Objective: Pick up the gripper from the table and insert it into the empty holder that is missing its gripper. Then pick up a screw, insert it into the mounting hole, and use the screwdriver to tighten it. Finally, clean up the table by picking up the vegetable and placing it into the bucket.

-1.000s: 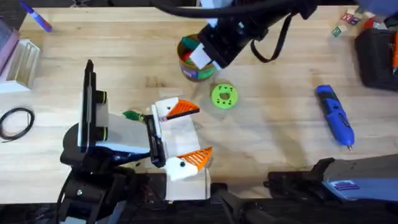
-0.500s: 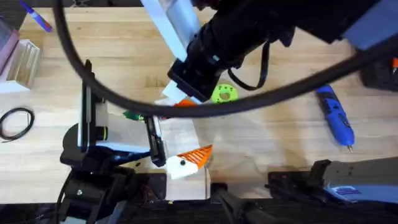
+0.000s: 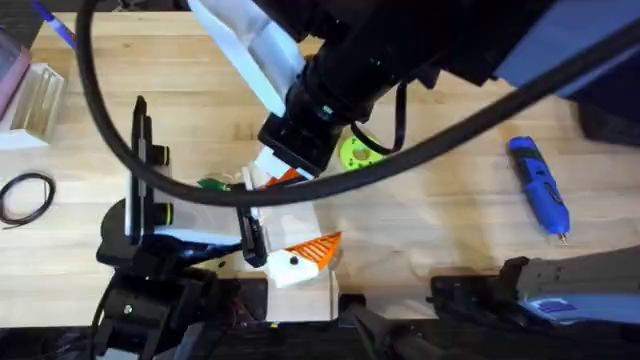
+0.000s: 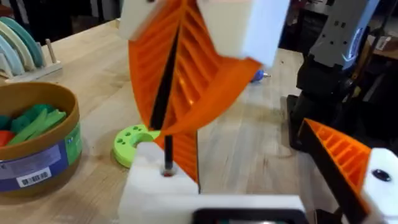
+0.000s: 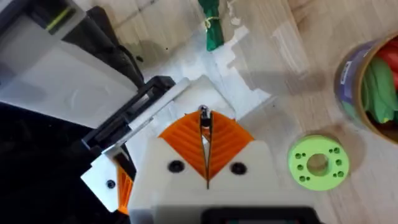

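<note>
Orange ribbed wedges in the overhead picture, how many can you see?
2. One orange ribbed plastic wedge sits on the front white block; another peeks out under the right arm, which may hide more.

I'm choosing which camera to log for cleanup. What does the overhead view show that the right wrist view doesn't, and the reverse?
Overhead, not right wrist: the blue screwdriver lying on the table's right side, and a black cable loop near the left edge. Right wrist, not overhead: the bucket with green and red toys inside; overhead, the right arm covers that spot. Both: the dark green vegetable and the bright green disc, each on the table.
</note>
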Robot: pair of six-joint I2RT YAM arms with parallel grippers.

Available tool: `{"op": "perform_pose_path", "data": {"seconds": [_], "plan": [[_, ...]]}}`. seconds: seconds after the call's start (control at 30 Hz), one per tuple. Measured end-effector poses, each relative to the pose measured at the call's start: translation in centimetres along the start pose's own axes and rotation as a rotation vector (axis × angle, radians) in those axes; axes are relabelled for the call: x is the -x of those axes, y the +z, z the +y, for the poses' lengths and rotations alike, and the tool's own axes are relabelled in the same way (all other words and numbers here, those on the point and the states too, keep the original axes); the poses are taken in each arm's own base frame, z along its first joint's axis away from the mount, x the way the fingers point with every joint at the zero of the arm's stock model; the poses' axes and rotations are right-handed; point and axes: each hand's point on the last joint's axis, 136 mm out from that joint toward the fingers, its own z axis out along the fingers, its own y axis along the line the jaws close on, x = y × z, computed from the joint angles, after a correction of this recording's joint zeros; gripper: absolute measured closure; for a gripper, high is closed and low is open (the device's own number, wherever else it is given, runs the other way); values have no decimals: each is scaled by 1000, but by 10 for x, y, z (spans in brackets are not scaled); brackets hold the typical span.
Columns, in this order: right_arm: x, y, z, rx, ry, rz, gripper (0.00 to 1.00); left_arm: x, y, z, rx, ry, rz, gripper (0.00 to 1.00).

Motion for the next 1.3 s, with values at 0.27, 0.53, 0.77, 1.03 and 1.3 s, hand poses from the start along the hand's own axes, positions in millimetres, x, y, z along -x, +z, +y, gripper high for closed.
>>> {"op": "perform_pose_path", "data": {"seconds": [0.27, 0.53, 0.77, 1.03, 1.3], "plan": [[2, 10, 4, 8, -13, 10, 995, 0, 0, 0, 0, -15, 1, 15], [3, 13, 9, 9, -36, 18, 995, 0, 0, 0, -1, -25, 1, 15], [-1, 12, 2, -35, -45, 39, 996, 0, 0, 0, 0, -31, 1, 15], [-3, 12, -2, -57, -45, 50, 996, 0, 0, 0, 1, -31, 0, 15], [-4, 13, -4, -70, -46, 56, 996, 0, 0, 1, 5, -31, 0, 14]]}}
